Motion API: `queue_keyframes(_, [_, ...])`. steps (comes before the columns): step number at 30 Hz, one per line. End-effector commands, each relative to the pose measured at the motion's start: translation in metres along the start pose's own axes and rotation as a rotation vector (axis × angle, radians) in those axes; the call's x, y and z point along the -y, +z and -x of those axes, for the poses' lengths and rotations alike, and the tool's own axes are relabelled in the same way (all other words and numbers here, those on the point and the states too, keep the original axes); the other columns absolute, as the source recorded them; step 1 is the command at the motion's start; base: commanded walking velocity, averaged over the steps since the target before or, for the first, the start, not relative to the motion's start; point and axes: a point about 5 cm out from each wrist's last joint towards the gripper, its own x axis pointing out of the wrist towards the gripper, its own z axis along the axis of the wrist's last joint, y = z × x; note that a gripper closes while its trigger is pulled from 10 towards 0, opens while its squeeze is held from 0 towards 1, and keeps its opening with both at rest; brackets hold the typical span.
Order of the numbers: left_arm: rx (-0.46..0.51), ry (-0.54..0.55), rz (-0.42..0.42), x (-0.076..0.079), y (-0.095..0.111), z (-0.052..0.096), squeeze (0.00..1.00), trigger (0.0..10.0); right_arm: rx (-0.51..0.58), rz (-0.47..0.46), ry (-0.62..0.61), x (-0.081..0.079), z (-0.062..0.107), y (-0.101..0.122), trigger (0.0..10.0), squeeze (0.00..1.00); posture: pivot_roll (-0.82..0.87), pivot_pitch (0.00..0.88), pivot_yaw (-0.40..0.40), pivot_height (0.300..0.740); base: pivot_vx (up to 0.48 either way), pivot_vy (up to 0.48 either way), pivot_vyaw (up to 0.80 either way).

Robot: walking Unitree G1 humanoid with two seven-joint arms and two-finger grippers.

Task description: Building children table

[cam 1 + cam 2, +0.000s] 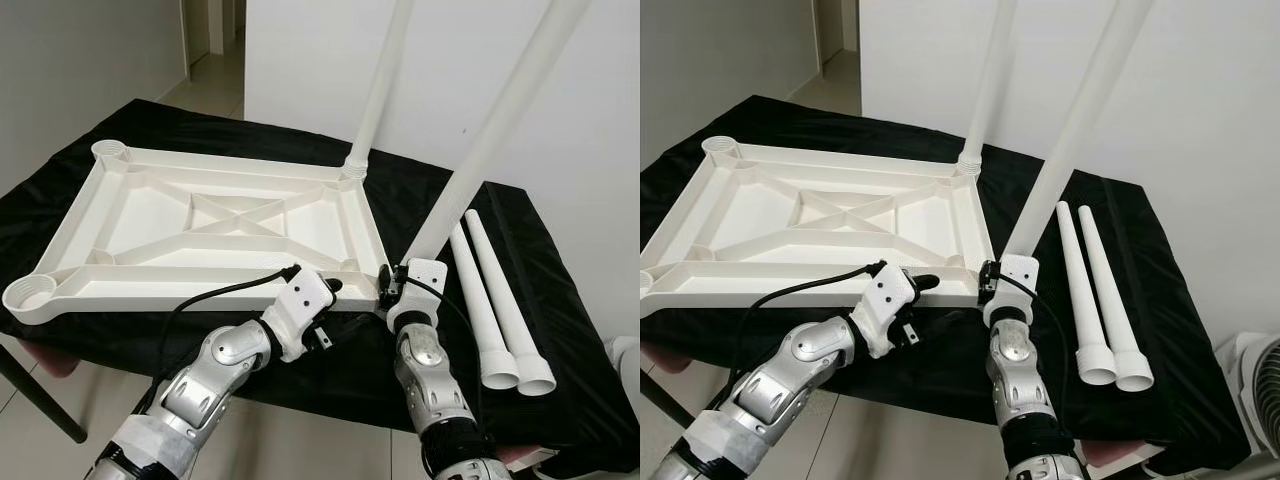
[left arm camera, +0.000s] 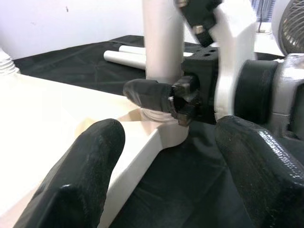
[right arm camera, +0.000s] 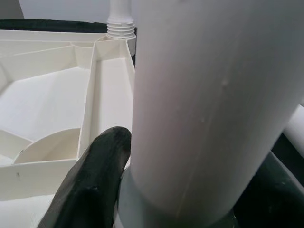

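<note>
White tabletop [image 1: 215,225] upside down on black cloth [image 1: 560,350]. Right end effector [image 1: 392,285] clamped on leg [image 1: 490,130] at near corner socket. Left end effector [image 1: 335,288] open, beside it. Two spare legs [image 1: 495,300] right.

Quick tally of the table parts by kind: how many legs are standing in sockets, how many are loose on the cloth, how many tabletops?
Legs standing at corner sockets: 2, the far leg and the near leg, which the right gripper grips at its base
Loose legs on the black cloth: 2
Upturned tabletop: 1
Total: 5
</note>
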Motion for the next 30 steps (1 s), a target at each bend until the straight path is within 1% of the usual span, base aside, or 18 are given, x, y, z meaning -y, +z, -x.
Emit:
queue_keyframes(1, [0.002, 0.023, -0.014, -0.005, 0.000, -0.001, 0.00, 10.0, -0.024, -0.007, -0.046, 0.019, 0.005, -0.010, 10.0, 1.00, 0.01, 0.000, -0.132, 0.740, 0.000, 0.000, 0.00])
queue_keyframes(2, [0.008, 0.030, -0.011, -0.006, 0.000, -0.001, 0.00, 10.0, -0.022, -0.012, -0.029, 0.019, 0.007, -0.011, 10.0, 1.00, 0.01, 0.000, -0.132, 0.740, 0.000, 0.000, 0.00])
queue_keyframes(7, [0.010, 0.046, -0.004, -0.009, -0.001, 0.000, 0.00, 10.0, -0.002, 0.019, -0.029, 0.023, 0.011, -0.011, 10.0, 1.00, 0.01, 0.000, -0.129, 0.740, 0.000, 0.000, 0.00])
queue_keyframes(8, [0.039, 0.050, -0.020, -0.009, 0.001, 0.000, 0.00, 10.0, 0.024, 0.002, -0.009, 0.025, 0.012, -0.007, 10.0, 1.00, 0.00, 0.000, -0.125, 0.740, 0.000, 0.000, 0.00])
queue_keyframes(11, [0.044, 0.056, -0.026, -0.010, 0.001, 0.001, 0.00, 10.0, 0.046, 0.007, -0.012, 0.027, 0.013, -0.005, 10.0, 1.00, 0.00, 0.000, -0.122, 0.740, 0.000, 0.000, 0.00])
queue_keyframes(12, [0.039, 0.050, -0.022, -0.010, 0.001, 0.001, 0.00, 10.0, 0.064, 0.016, -0.021, 0.030, 0.015, -0.003, 10.0, 1.00, 0.00, 0.000, -0.122, 0.740, 0.000, 0.000, 0.00])
queue_keyframes(13, [0.037, 0.049, -0.029, -0.010, 0.000, 0.002, 0.00, 10.0, 0.089, 0.034, -0.022, 0.033, 0.017, -0.001, 10.0, 0.98, 0.00, 0.000, -0.122, 0.740, 0.000, 0.000, 0.00])
queue_keyframes(14, [0.037, 0.049, -0.029, -0.010, 0.000, 0.002, 0.00, 10.0, 0.089, 0.034, -0.022, 0.033, 0.017, -0.001, 10.0, 0.98, 0.00, 0.000, -0.122, 0.740, 0.000, 0.000, 0.00])
queue_keyframes(15, [0.037, 0.049, -0.038, -0.011, 0.000, 0.003, 0.00, 10.0, 0.104, 0.045, -0.019, 0.036, 0.021, 0.000, 10.0, 0.00, 0.00, 0.000, -0.120, 0.740, 0.000, 0.000, 0.00])
queue_keyframes(16, [0.049, 0.051, -0.044, -0.012, 0.001, 0.004, 0.00, 10.0, 0.125, 0.059, 0.007, 0.038, 0.027, 0.000, 10.0, 0.00, 0.00, 0.000, -0.121, 0.740, 0.000, 0.000, 0.00])
queue_keyframes(17, [0.049, 0.051, -0.044, -0.012, 0.001, 0.004, 0.00, 10.0, 0.125, 0.059, 0.007, 0.038, 0.027, 0.000, 10.0, 0.00, 0.00, 0.000, -0.121, 0.740, 0.000, 0.000, 0.00])
queue_keyframes(19, [0.072, 0.051, -0.035, -0.015, 0.005, 0.006, 0.00, 10.0, 0.140, 0.068, 0.057, 0.041, 0.039, -0.003, 10.0, 0.00, 0.00, 0.000, -0.122, 0.740, 0.000, 0.000, 0.00])
queue_keyframes(22, [0.087, 0.054, -0.035, -0.016, 0.008, 0.006, 0.00, 10.0, 0.134, 0.077, 0.079, 0.042, 0.045, -0.006, 10.0, 0.00, 0.00, 0.000, -0.122, 0.740, 0.000, 0.000, 0.00])
queue_keyframes(23, [0.097, 0.060, -0.018, -0.018, 0.010, 0.005, 0.00, 10.0, 0.128, 0.081, 0.095, 0.043, 0.048, -0.008, 10.0, 0.00, 0.00, 0.000, -0.122, 0.740, 0.000, 0.000, 0.00])
queue_keyframes(24, [0.109, 0.067, -0.009, -0.019, 0.012, 0.005, 0.00, 10.0, 0.115, 0.069, 0.135, 0.041, 0.053, -0.011, 10.0, 0.00, -0.01, 0.000, -0.121, 0.740, 0.000, 0.000, 0.00])
queue_keyframes(27, [0.111, 0.060, -0.013, -0.019, 0.012, 0.004, 0.00, 10.0, 0.107, 0.044, 0.184, 0.035, 0.054, -0.012, 10.0, 0.00, -0.01, 0.000, -0.120, 0.740, 0.000, 0.000, 0.00])
queue_keyframes(28, [0.109, 0.055, -0.017, -0.019, 0.012, 0.004, 0.00, 10.0, 0.097, 0.035, 0.223, 0.030, 0.055, -0.013, 7.6, 0.00, -0.01, 0.000, -0.121, 0.740, 0.000, 0.000, 0.00])
queue_keyframes(30, [0.108, 0.051, -0.019, -0.018, 0.012, 0.004, 0.00, 10.0, 0.092, 0.032, 0.246, 0.028, 0.055, -0.013, 7.8, 0.00, -0.01, 0.000, -0.121, 0.740, 0.000, 0.000, 0.00])
